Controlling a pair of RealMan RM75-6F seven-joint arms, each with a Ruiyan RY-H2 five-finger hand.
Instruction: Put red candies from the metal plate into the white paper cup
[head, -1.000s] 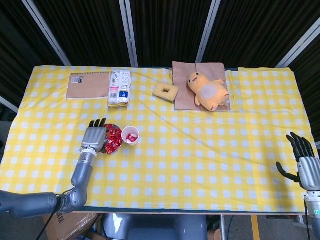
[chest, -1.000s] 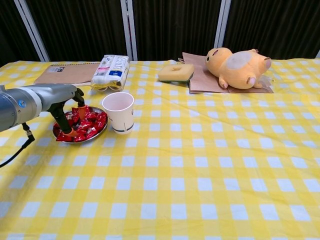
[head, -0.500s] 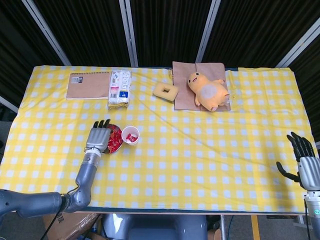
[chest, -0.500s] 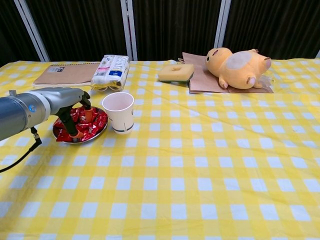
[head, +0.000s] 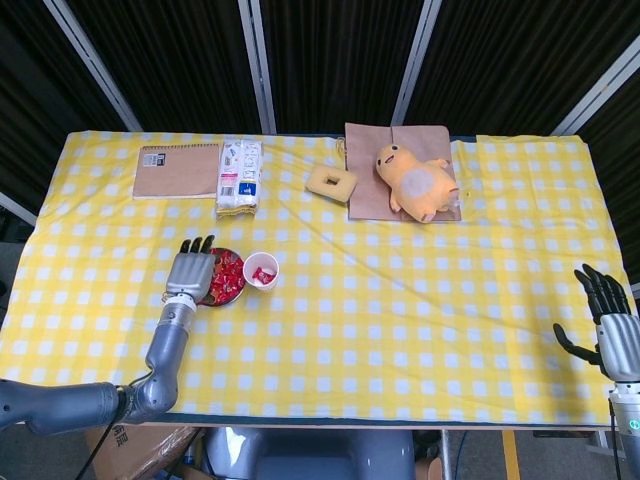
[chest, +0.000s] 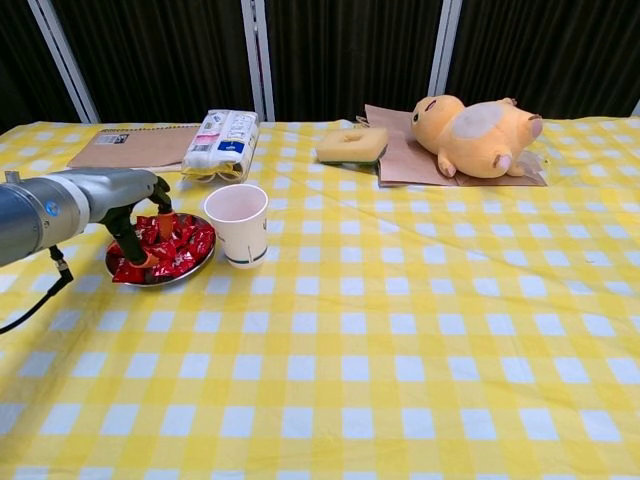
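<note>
The metal plate (head: 230, 301) (chest: 176, 279) lies at the table's left, heaped with red candies (head: 229, 275) (chest: 186, 244). Just right of it stands the white paper cup (head: 261, 271) (chest: 243, 225); the head view shows a red candy inside. My left hand (head: 188, 272) (chest: 133, 214) hovers over the plate's left side, palm down. Its fingers (chest: 127, 243) reach down into the candies, spread apart from the thumb, and I see nothing gripped. My right hand (head: 612, 325) is far off at the table's right edge, fingers spread and empty.
A brown notebook (head: 176, 170) and a white packet (head: 239, 177) lie at the back left. A yellow ring sponge (head: 330, 182) and an orange plush toy (head: 415, 180) on brown paper (head: 372, 140) sit at the back centre.
Half a second ago the left hand had shifted slightly right toward the cup; now it is back over the plate's left side. The right hand has not moved.
</note>
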